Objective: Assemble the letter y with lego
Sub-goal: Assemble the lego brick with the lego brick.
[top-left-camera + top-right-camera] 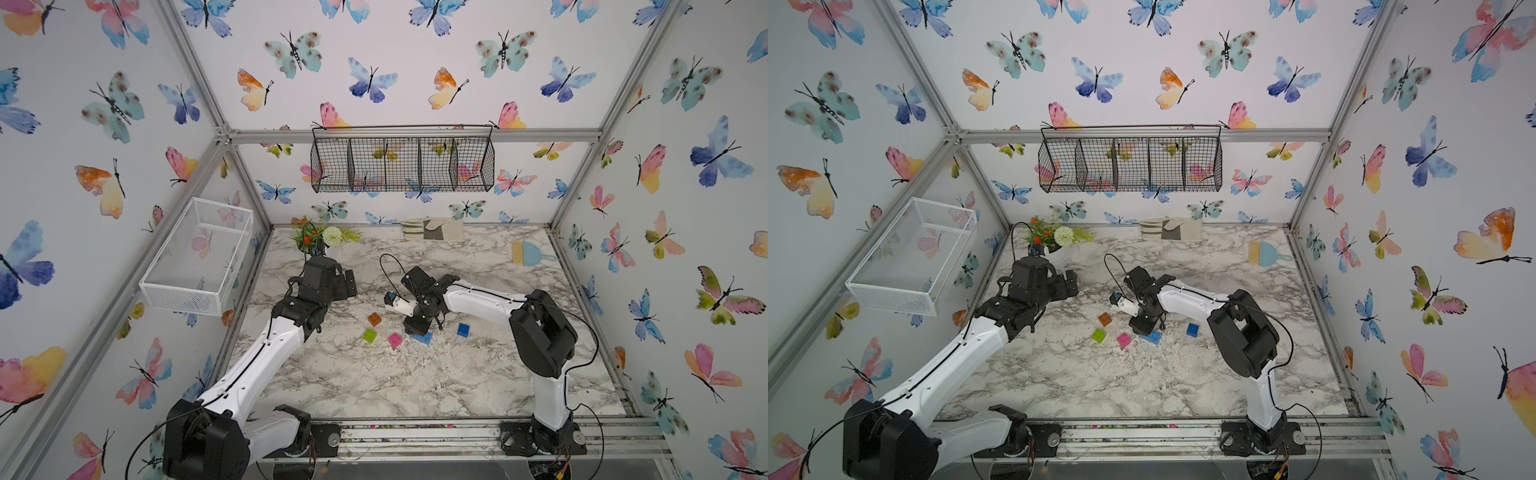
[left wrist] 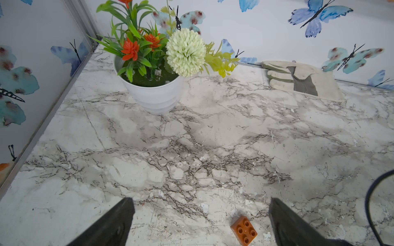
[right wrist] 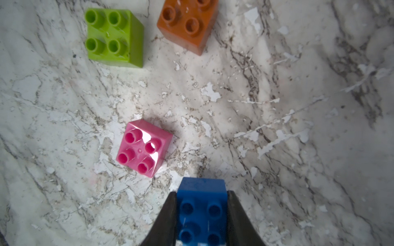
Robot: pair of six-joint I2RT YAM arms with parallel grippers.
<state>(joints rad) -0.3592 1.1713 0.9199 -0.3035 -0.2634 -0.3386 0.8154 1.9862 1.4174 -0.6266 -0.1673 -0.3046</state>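
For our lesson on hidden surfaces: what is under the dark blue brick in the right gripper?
The light blue brick pokes out beneath the dark blue brick that the right gripper grips. Its covered part, and whether the two touch, cannot be seen.

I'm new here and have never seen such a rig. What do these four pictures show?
The machine is a pair of white-and-black robot arms on a marble-patterned table. Two pictures look down on the scene from a twin overhead camera. The other two come from a camera on each arm's wrist. On the table lie studded plastic pieces: an orange square brick, a lime green square brick, a pink square brick, a longer light blue brick and a loose dark blue square brick. The right end effector, the two-fingered grasping part, is shut on a second dark blue square brick, right at the light blue one; whether they touch is hidden. The left end effector is open and empty. A white pot of artificial flowers and a pale work glove sit at the back.
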